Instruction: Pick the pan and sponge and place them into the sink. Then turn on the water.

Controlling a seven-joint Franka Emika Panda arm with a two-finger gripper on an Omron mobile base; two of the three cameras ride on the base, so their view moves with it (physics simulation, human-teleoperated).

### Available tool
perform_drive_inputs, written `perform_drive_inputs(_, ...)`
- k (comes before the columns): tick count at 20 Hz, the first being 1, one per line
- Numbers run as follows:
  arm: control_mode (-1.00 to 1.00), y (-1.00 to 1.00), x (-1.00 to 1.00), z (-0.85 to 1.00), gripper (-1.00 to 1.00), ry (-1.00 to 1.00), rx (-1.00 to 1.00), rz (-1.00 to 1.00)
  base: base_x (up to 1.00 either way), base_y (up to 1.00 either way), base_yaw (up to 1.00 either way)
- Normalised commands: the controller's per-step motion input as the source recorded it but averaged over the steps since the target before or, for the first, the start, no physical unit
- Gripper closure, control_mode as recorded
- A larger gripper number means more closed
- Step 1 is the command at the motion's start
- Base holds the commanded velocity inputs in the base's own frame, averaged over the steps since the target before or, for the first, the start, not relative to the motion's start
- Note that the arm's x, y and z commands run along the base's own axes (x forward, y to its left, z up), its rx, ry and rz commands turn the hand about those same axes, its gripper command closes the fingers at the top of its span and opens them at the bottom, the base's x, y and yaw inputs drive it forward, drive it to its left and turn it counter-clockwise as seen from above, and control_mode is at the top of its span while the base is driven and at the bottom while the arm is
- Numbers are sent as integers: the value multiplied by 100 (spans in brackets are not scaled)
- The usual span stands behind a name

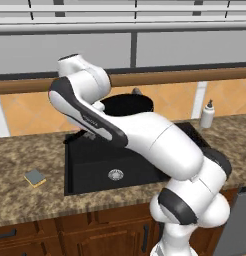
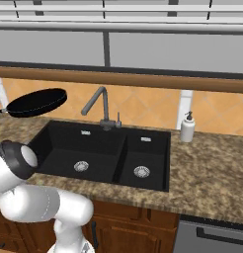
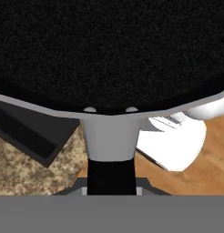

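Note:
The black pan hangs level in the air above the black sink. In the left base view the pan shows behind my arm, over the back of the sink. In the hand view the pan spreads across the top, and its handle runs down into my gripper, which is shut on it. The sponge lies grey-blue face up on the counter left of the sink. No water falls from the faucet.
A white soap bottle stands on the counter right of the sink, also seen as the soap bottle from the left. Both basins have silver drains. Brown cabinets run below the speckled counter.

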Motion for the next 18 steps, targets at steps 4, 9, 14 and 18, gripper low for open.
perform_drive_inputs(4,-100,41,47,-63,100,0,4,-5,0,0,0)
perform_drive_inputs(9,-100,18,55,-70,100,-4,4,-2,0,0,0)
perform_drive_inputs(14,-100,3,47,-80,100,-5,1,-2,0,0,0)
perform_drive_inputs(18,-100,0,40,-72,100,0,5,-2,0,0,0)
